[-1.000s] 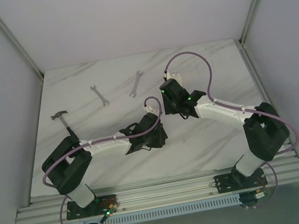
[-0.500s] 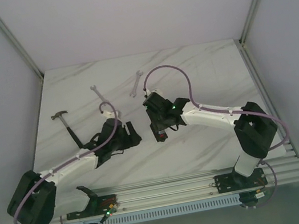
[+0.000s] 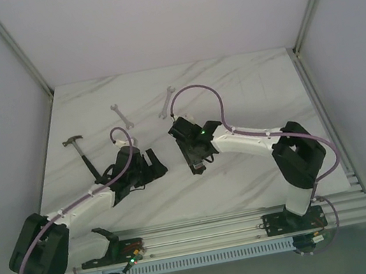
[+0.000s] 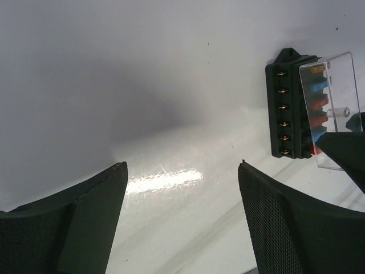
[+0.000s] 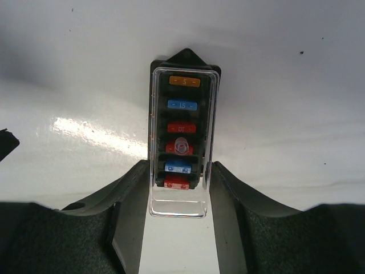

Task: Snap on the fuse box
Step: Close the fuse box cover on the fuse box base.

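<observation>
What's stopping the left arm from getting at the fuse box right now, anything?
Probably nothing, so likely yes. The left fingers stand open over the table, and the fuse box lies ahead of them with its brass-terminal side unobstructed. The right fingers hold the clear cover at one end only.

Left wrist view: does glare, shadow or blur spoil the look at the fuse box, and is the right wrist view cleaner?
Left wrist view: glare streak on the table, soft shadow above it, fuse box sharp but at the frame edge. Right wrist view: glare patch left of the fuse box, its labels legible.
</observation>
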`<state>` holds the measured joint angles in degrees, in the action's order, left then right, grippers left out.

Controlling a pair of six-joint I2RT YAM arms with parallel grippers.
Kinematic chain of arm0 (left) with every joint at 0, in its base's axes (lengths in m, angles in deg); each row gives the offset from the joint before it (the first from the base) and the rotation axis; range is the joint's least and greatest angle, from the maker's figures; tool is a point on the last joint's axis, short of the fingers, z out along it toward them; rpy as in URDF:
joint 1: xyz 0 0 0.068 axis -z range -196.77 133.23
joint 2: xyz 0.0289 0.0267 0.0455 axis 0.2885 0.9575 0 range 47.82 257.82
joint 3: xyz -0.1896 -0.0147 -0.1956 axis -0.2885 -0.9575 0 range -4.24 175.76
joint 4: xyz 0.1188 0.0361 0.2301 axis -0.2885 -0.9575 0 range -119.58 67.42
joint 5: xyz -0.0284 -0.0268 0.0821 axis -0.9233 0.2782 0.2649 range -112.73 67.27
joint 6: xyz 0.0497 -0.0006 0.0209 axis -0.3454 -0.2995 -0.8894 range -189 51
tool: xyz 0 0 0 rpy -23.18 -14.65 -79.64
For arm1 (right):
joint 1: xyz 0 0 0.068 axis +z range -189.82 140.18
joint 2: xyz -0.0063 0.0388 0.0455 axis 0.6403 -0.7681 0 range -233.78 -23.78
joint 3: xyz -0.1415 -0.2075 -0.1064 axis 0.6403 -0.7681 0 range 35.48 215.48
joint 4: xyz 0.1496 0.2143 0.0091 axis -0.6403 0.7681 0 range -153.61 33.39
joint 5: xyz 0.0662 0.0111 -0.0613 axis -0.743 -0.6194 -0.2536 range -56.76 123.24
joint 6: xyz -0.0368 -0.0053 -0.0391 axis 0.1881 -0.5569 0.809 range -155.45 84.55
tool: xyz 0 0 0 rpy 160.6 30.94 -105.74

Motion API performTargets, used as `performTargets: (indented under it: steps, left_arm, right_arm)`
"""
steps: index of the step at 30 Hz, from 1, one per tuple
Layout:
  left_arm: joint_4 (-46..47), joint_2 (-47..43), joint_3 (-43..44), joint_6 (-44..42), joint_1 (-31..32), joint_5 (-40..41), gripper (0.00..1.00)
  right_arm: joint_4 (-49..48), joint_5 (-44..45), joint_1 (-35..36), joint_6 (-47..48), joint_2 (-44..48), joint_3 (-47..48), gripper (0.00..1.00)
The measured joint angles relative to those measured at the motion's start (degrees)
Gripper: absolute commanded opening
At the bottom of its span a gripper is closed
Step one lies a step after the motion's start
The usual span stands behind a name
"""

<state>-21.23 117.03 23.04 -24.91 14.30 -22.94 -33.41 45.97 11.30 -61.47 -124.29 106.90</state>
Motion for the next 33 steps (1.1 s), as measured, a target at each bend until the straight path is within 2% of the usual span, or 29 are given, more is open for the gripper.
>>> performTargets:
  steps: [25,28,33]
  left_arm:
    - [1.7,1.3,0.0,1.9,0.0,-3.1,0.86]
    - [1.7,1.6,0.5,2.0,0.0,-4.0,0.85]
    - [2.3,4.1,5.1,2.0,0.0,-5.6,0.83]
  right_arm:
    - [1.4,1.2,1.5,-2.4,-1.4,0.0,0.64]
    - [1.1,1.6,1.5,-2.3,-0.9,-0.2,0.61]
    - [-1.1,-0.2,-0.4,-1.6,3.6,-1.8,0.50]
